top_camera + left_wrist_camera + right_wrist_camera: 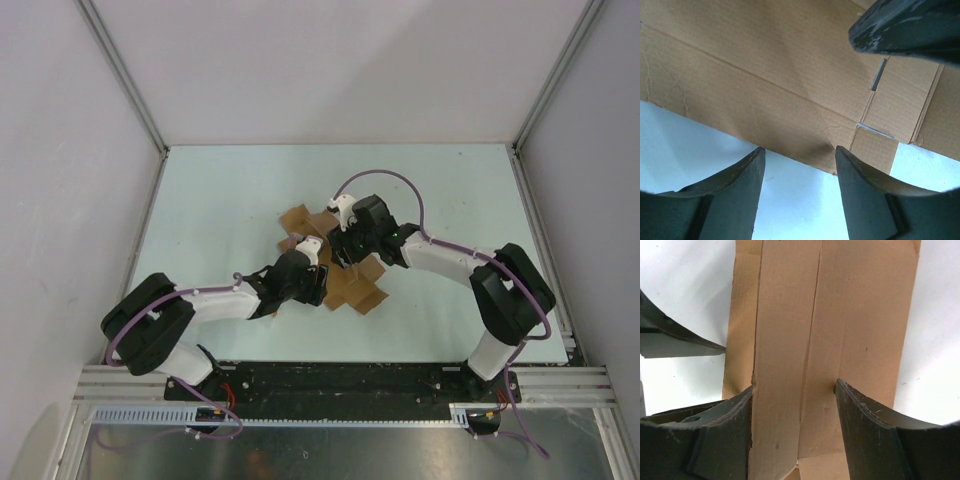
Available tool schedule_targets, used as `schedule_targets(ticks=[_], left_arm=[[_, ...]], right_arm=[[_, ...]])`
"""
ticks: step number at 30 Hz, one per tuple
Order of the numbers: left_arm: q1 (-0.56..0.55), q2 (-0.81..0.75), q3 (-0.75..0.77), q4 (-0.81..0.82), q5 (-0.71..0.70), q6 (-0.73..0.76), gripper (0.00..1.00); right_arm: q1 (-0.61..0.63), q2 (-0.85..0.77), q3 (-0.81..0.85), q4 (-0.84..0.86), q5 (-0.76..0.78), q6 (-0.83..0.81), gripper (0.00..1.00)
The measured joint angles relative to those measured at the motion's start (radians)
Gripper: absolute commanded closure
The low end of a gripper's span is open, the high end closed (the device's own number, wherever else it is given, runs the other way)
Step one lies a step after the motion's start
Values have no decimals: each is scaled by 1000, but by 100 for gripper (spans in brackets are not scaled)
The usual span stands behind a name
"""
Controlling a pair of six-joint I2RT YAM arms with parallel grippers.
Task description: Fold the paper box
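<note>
Box (352, 290): flat creased sheet, mid-tabletop (220, 190), between both arms. Left gripper (799, 149): jaws open at a sheet edge, holding nothing. Right gripper (794, 385): jaws apart, straddling one panel. Judgement: pin one side, fold squarely along the score.

2 arms reach in from the near edge and meet over the box (358, 292), a brown cardboard sheet with flaps lying mid-surface (220, 190). The left fingers (305, 268) and right fingers (340, 250) are close together, hiding its middle.
</note>
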Motion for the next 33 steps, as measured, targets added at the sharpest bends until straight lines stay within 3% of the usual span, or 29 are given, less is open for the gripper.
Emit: schedule_targets(ticks=[15, 33], left_arm=[[0, -23, -29, 22, 3, -5, 36], [0, -45, -43, 8, 4, -8, 36]], right_arm=[[0, 96, -2, 27, -50, 8, 26], [1, 120, -4, 38, -39, 22, 26]])
